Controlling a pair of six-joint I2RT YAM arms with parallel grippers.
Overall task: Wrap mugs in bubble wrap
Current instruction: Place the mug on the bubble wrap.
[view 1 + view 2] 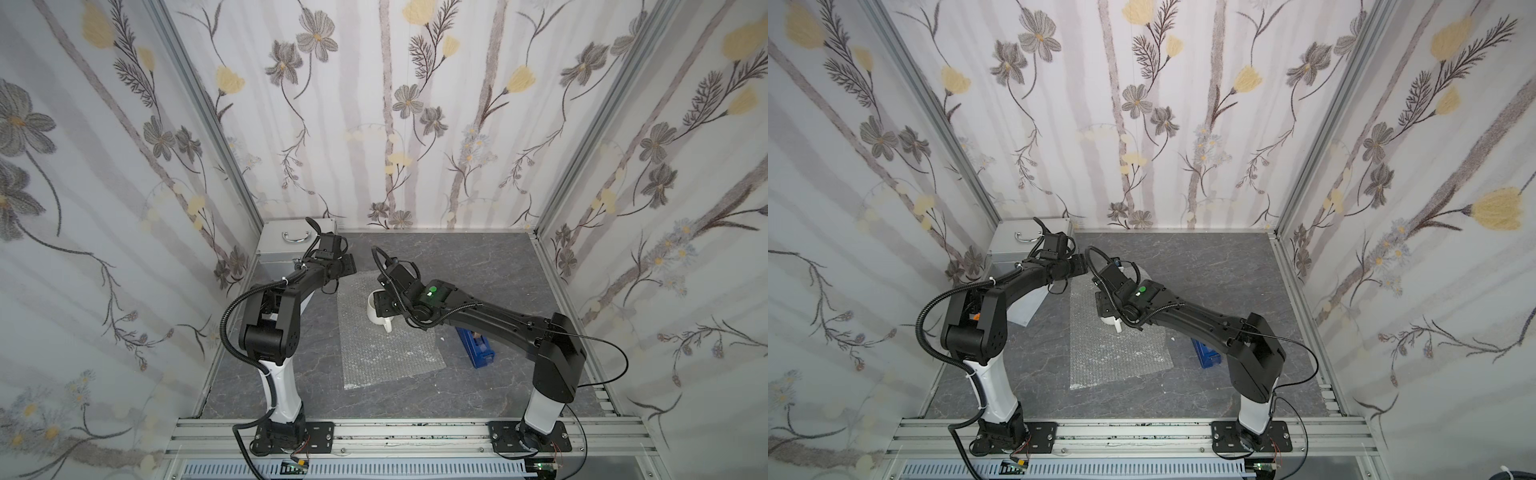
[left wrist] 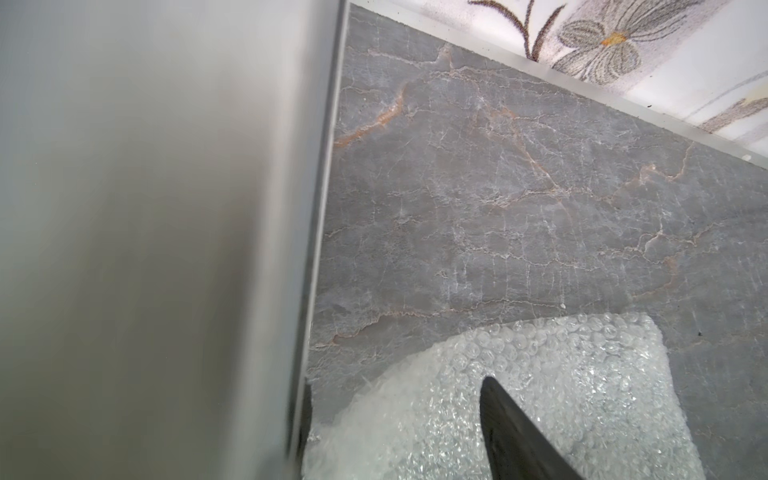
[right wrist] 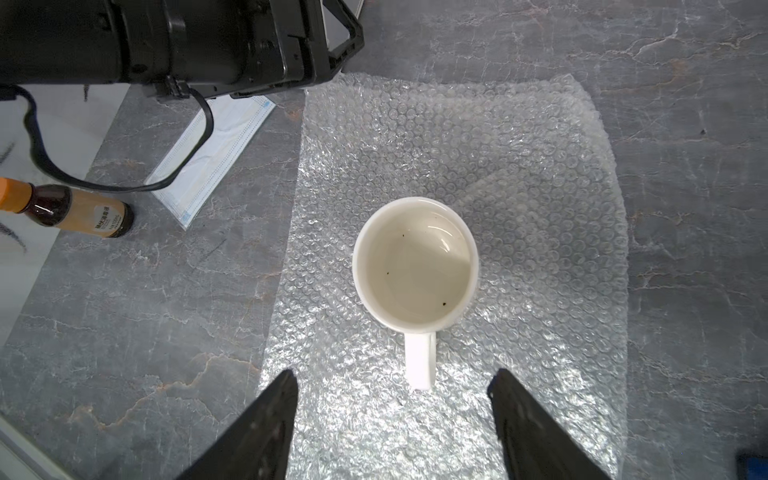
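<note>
A cream-white mug [image 3: 415,266] stands upright on the bubble wrap [image 3: 519,166], its handle pointing toward my right gripper [image 3: 395,376]. That gripper hangs open just above it, its fingers spread either side of the handle tip without touching. In both top views the right gripper [image 1: 380,305] covers part of the mug [image 1: 376,318], and the bubble wrap [image 1: 386,353] lies flat mid-table. My left gripper [image 1: 347,264] hovers over the wrap's far corner [image 2: 561,374] beside the grey box. Its fingers [image 2: 519,436] stand apart, with nothing between them.
A grey metal box [image 1: 291,245] with a handle sits at the back left, its wall [image 2: 166,208] close to my left gripper. A blue tape dispenser [image 1: 476,349] lies under the right arm. A brown bottle [image 3: 75,212] and a face mask [image 3: 216,153] lie left of the wrap.
</note>
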